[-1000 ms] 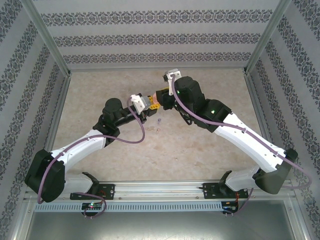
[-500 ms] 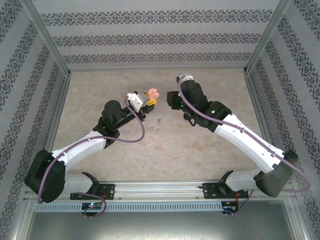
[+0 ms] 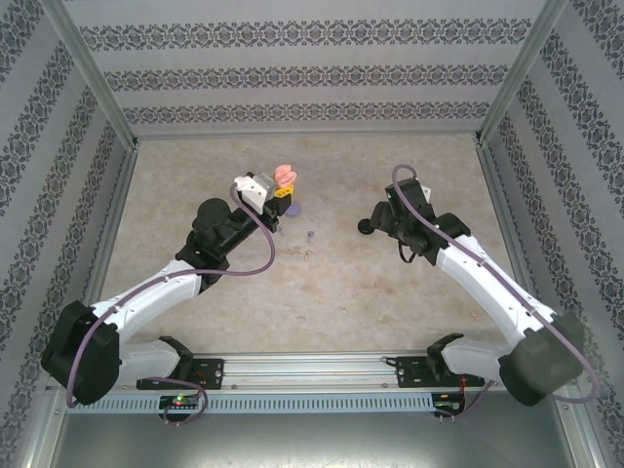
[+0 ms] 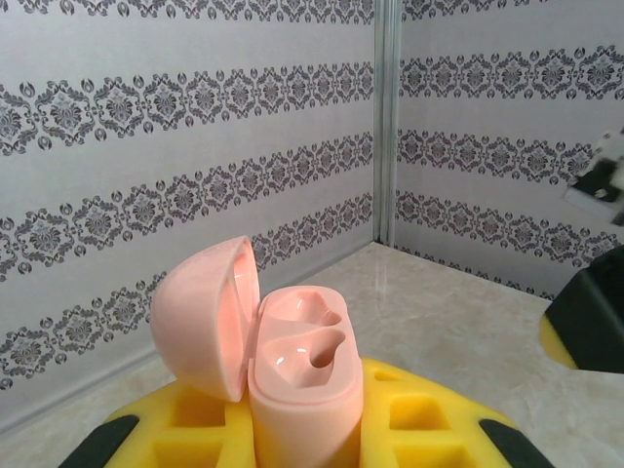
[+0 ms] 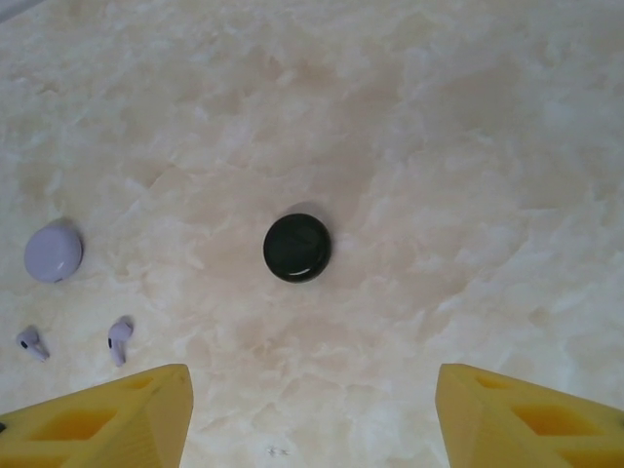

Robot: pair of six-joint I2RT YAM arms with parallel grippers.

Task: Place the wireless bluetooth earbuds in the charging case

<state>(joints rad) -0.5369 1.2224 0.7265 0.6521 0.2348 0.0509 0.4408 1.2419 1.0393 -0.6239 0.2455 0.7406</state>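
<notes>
My left gripper [image 4: 302,434] is shut on the base of a pink charging case [image 4: 304,390], held upright above the table. Its lid [image 4: 203,330] is swung open and both wells are empty. From above, the pink case [image 3: 286,177] sits at the left gripper [image 3: 281,191]. My right gripper [image 5: 312,429] is open over the table, yellow fingers [image 5: 117,419] wide apart. A shut black case [image 5: 296,248] lies ahead of it. Two lilac earbuds [image 5: 119,339] [image 5: 31,342] lie loose beside a shut lilac case [image 5: 53,252]. A pink earbud lies near the lilac ones; the black earbuds are out of view.
From above, the black case [image 3: 368,227] lies just left of the right gripper [image 3: 385,216], and the lilac earbuds [image 3: 310,236] lie mid-table near the lilac case [image 3: 295,208]. Patterned walls and metal posts [image 3: 109,107] enclose the marble table [image 3: 322,292].
The right gripper has drawn away from the pink case, swinging right and down over the black case. The left gripper has shifted back and left, with the pink case's lid now open.
</notes>
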